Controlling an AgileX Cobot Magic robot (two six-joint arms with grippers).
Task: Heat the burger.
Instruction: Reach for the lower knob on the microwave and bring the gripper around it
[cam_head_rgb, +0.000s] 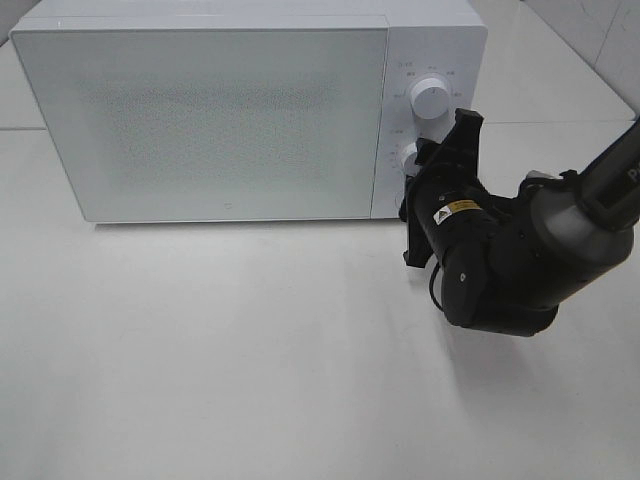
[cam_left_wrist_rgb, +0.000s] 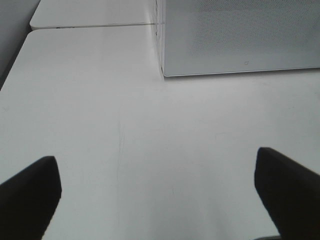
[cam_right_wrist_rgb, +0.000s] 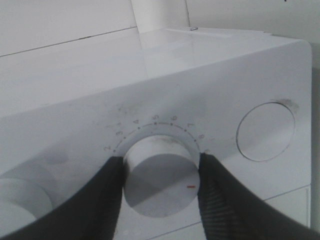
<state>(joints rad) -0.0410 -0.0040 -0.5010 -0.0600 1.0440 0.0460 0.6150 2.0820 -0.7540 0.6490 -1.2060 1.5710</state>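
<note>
On the white table (cam_head_rgb: 250, 390), your right gripper (cam_right_wrist_rgb: 160, 162) pinches the white microwave's (cam_head_rgb: 230, 110) round lower dial (cam_right_wrist_rgb: 160, 190), left gripper (cam_left_wrist_rgb: 156, 170) gapes empty; smooth dial may slip mid-twist.

Microwave (cam_head_rgb: 230, 110): dotted door (cam_head_rgb: 200, 120) hides the interior; lower knob (cam_head_rgb: 408, 157) partly covered by the right gripper (cam_right_wrist_rgb: 160, 172); dial numbers readable in the right wrist view.

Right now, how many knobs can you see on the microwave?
2. The upper knob stands free; the lower knob is clamped by the right gripper. The arm may hide others.
</note>
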